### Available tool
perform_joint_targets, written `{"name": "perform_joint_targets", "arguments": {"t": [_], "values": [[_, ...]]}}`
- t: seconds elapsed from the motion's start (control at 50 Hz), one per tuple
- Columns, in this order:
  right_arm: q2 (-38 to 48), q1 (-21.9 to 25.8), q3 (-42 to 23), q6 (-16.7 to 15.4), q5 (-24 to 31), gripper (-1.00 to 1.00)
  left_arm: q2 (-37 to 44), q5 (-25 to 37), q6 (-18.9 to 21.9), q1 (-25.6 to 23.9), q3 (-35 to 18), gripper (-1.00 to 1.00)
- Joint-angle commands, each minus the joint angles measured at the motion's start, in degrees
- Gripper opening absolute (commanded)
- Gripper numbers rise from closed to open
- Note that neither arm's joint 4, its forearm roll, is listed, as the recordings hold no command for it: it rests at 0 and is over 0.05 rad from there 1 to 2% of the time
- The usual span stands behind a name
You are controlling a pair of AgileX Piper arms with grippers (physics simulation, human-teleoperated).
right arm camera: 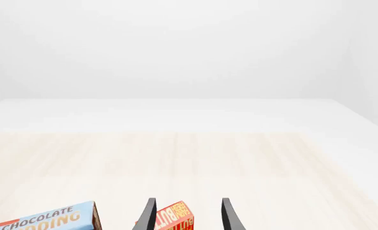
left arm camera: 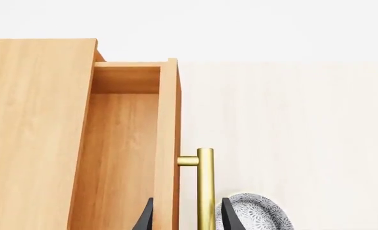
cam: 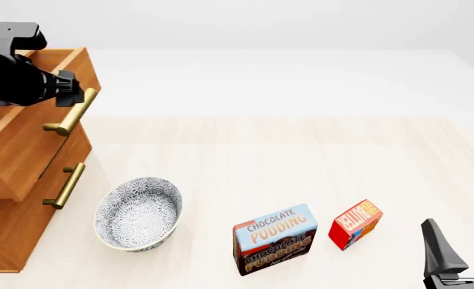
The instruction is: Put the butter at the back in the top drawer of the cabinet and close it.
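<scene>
The butter [cam: 355, 224] is seen standing on the tabletop [cam: 301, 150] near its front edge, just beside the chocolate pudding box [cam: 274, 239] and apart from it. It is a small stiff carton, judged light and rigid, with smooth printed faces that may slip; it is best taken across its two broad flat faces. Its long axis appears tilted, running from the near left up toward the far right, lettering face toward the camera. The right gripper [right arm camera: 187, 215] is held open, its fingers spread with the butter seen between them further off. The left gripper [left arm camera: 187, 218] is open around the brass handle [left arm camera: 205, 187] of the top drawer [left arm camera: 122, 153], probably without contact. The drawer is pulled out of the cabinet [cam: 12, 198]. A patterned bowl [cam: 138, 212] sits nearby.
</scene>
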Motion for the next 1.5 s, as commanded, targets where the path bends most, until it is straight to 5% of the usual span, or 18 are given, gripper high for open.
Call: {"name": "perform_joint_targets", "arguments": {"t": [0.02, 1.5], "values": [[0.0, 0.0, 0.0, 0.0, 0.0, 1.00, 0.2, 0.2, -0.3, -0.8, 0.0, 1.00], [0.0, 0.0, 0.0, 0.0, 0.0, 1.00, 2.5, -0.4, -3.1, -7.8, -1.0, 1.00]]}}
